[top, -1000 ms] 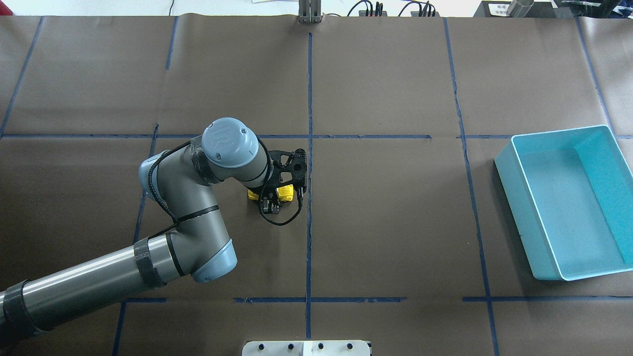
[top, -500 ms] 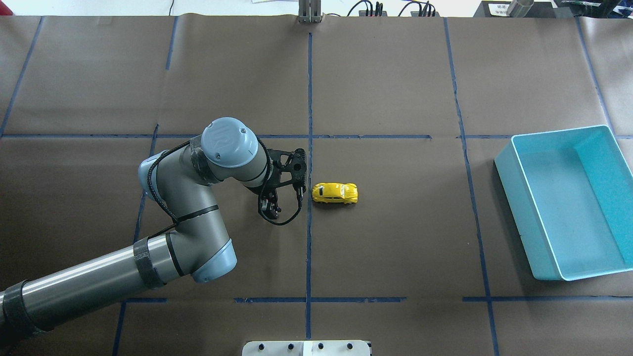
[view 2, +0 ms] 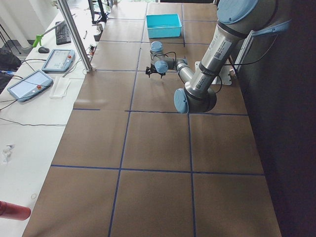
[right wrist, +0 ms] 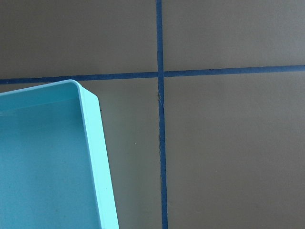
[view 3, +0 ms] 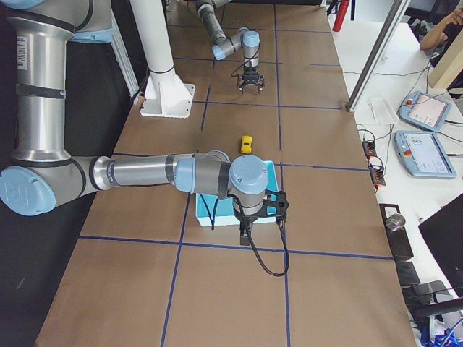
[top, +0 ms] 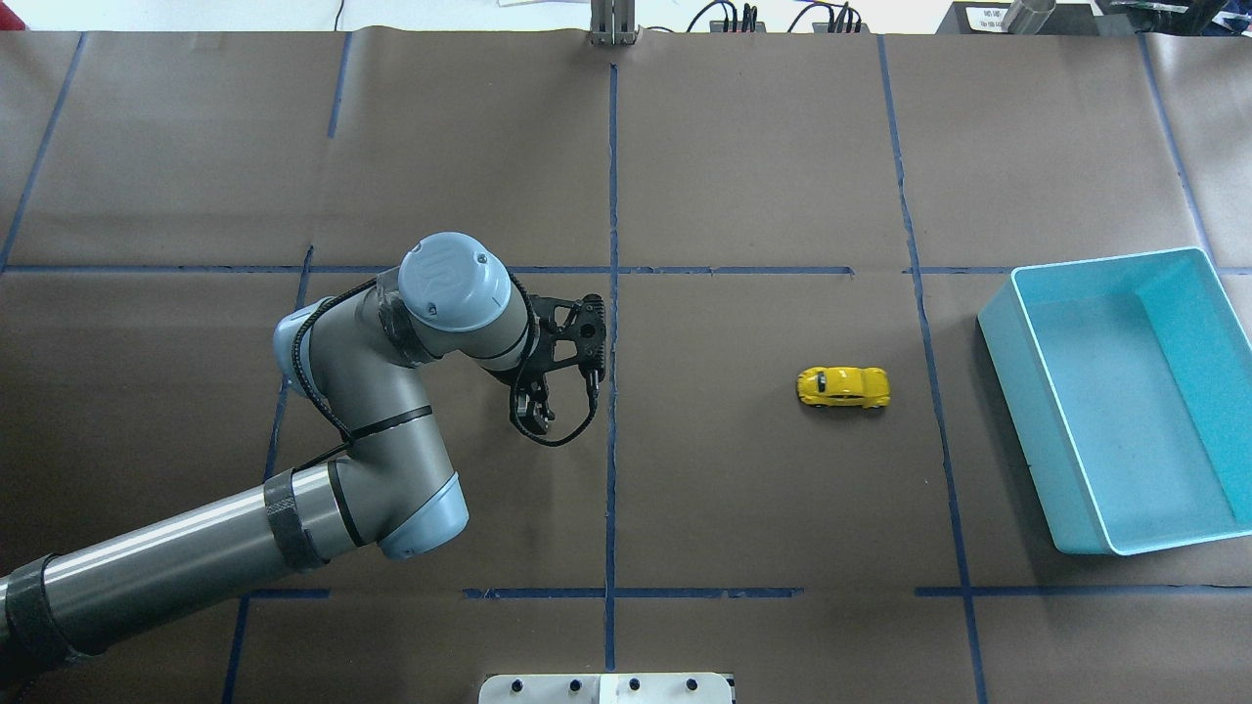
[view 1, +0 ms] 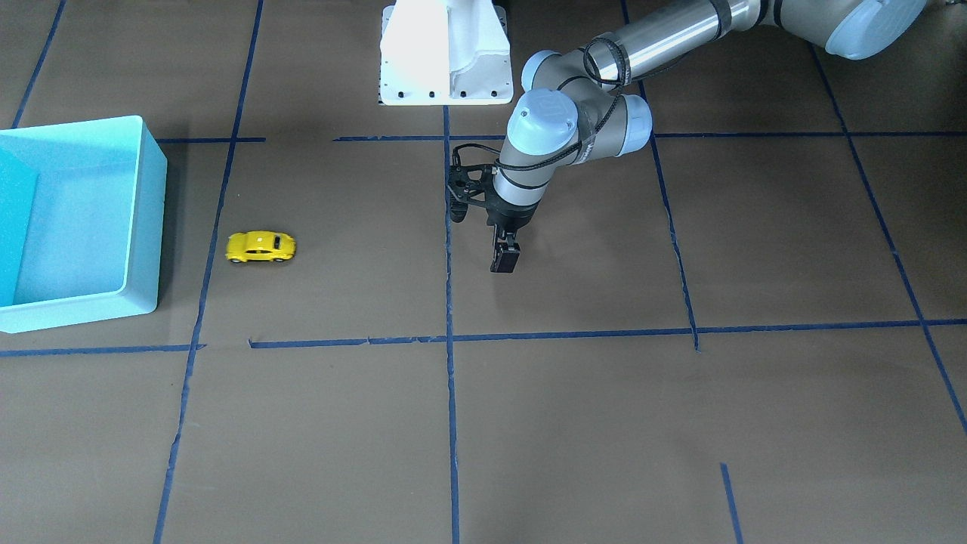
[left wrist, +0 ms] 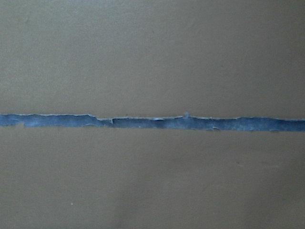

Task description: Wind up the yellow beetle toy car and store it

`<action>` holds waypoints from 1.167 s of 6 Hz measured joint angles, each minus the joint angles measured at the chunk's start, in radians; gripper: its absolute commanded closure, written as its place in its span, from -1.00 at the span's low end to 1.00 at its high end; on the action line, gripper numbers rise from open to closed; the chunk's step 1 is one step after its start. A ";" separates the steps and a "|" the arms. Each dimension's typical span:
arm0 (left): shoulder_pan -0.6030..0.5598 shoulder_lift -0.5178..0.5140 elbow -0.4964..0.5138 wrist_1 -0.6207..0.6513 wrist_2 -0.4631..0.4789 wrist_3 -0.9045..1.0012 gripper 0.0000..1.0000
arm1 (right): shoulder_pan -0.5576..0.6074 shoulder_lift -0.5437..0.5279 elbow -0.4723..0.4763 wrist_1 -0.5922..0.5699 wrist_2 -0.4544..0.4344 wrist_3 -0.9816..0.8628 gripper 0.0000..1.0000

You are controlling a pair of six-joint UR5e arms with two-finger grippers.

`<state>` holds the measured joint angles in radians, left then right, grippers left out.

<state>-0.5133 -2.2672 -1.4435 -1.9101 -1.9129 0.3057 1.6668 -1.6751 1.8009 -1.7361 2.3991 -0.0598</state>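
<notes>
The yellow beetle toy car (top: 842,387) stands on its wheels on the brown paper, a short way left of the teal bin (top: 1017,411). It also shows in the front-facing view (view 1: 260,247) and the right exterior view (view 3: 246,144). My left gripper (top: 533,416) hangs low over the table near the centre tape line, far left of the car, open and empty; it also shows in the front-facing view (view 1: 505,257). My right gripper (view 3: 246,231) shows only in the right exterior view, near the bin; I cannot tell whether it is open or shut.
The teal bin (view 1: 147,219) holds nothing and sits at the table's right end; its corner rim (right wrist: 97,152) shows in the right wrist view. Blue tape lines (left wrist: 152,122) cross the paper. The white robot base (view 1: 446,57) stands at the near edge.
The car has left my left gripper and rolled right, from between the fingers to near the bin. The left fingers opened; the arm stayed in place.
</notes>
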 measured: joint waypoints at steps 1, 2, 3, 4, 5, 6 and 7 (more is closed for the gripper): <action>0.000 0.000 0.000 0.001 -0.001 0.000 -1.00 | 0.000 0.000 -0.001 0.006 0.000 0.000 -1.00; 0.000 0.000 -0.003 0.009 -0.001 -0.001 -1.00 | -0.001 0.000 -0.001 0.008 0.000 0.000 -1.00; -0.004 0.000 -0.020 0.046 0.001 -0.002 -1.00 | -0.001 0.000 -0.001 0.009 0.000 0.000 -1.00; -0.014 0.000 -0.049 0.120 0.003 -0.002 -1.00 | -0.001 0.000 -0.001 0.009 0.000 0.000 -1.00; -0.036 0.000 -0.074 0.205 0.005 -0.002 -1.00 | -0.001 0.000 -0.001 0.009 0.000 0.000 -1.00; -0.079 0.000 -0.092 0.283 0.006 -0.004 -1.00 | -0.001 0.000 -0.001 0.009 0.000 0.000 -1.00; -0.137 0.001 -0.093 0.334 0.006 -0.008 -1.00 | -0.001 0.000 -0.001 0.010 -0.001 0.000 -1.00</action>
<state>-0.6506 -2.2667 -1.5366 -1.5759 -1.9068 0.2980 1.6659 -1.6751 1.7995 -1.7266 2.3980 -0.0602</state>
